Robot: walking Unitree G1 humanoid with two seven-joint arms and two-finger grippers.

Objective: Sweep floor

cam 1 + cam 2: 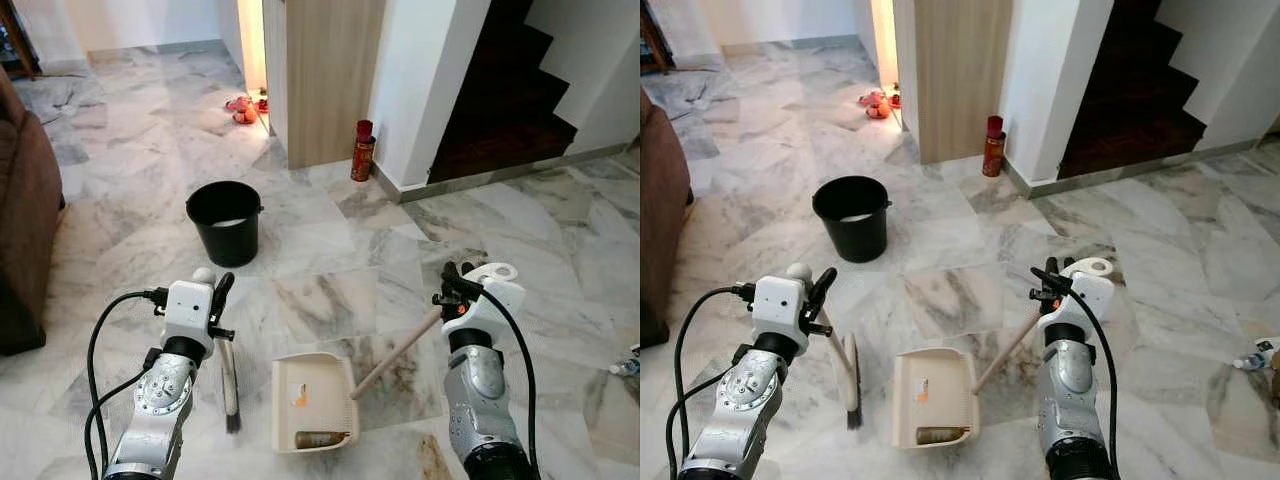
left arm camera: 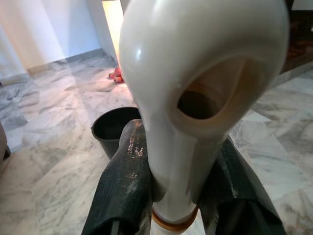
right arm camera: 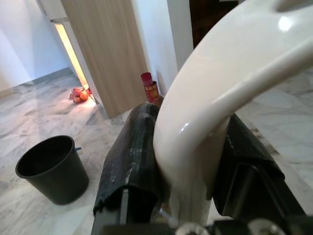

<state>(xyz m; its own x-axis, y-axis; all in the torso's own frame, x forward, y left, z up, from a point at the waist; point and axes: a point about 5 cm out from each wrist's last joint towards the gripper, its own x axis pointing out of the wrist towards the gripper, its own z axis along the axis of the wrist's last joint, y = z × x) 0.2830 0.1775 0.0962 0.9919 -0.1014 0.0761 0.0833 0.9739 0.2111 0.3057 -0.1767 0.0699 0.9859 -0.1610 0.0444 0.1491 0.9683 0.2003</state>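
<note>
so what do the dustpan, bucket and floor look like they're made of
Dustpan: cream plastic by the look, smooth moulded tray; its handle top gleams glossy in the right gripper.
Bucket: black, probably plastic, matte with a thin wire handle.
Floor: polished marble or marble-look tile, grey veining, faint sheen.

We see a glossy veined marble floor (image 1: 330, 300); on it a matt black plastic bucket (image 1: 224, 221) and, nearer us, a cream plastic dustpan (image 1: 314, 400). Behind the bucket stands a smooth wood-grain panel (image 1: 330, 70).

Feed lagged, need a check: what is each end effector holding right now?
Left end effector: shut on the brush handle.
Right end effector: shut on the dustpan handle.
</note>
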